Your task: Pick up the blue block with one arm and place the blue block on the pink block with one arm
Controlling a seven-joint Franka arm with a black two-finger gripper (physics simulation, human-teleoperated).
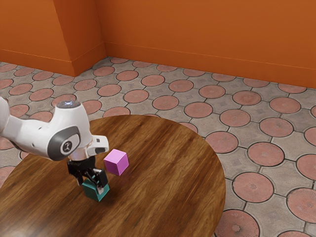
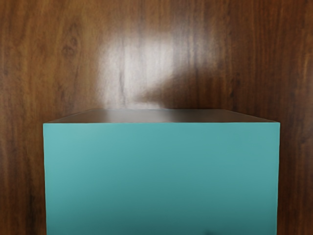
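Blue block: the small matte blue block (image 1: 96, 191), a cube of teal cast, appears to rest on the round dark-wood table (image 1: 168, 163). We see no gap beneath it. In the wrist view its broad face (image 2: 161, 178) lies directly under the hand, with glossy wood grain (image 2: 49, 58) beyond.

Gripper: the black two-finger gripper (image 1: 94, 180) is down at the top of the cube, hanging from the white and grey arm (image 1: 44, 136). We cannot tell whether it is clamped on the cube or only set about it.

Pink block: the matte pink block (image 1: 116, 162), also a cube, stands on the same table just beside the blue one, toward the exterior view's right and farther back. The two are close but apart.

Step in hand: we judge this to be the grasp, with the lift not yet begun.

Doing it well: we would keep the hand centred over the cube and square to its flat sides, close firmly, then rise straight up. The neighbour is close, so height should come before any sideways travel, and the carry across is short.

Risk: an off-centre hold could twist the cube, and a low swing could knock the pink one away.

Writing: both cubes are blank. A small round emblem sits on the arm's grey joint cap (image 1: 65, 146), but it is too small for us to read.

Surroundings: a floor of reddish round tiles (image 1: 237, 118) and an orange wall (image 1: 197, 29).
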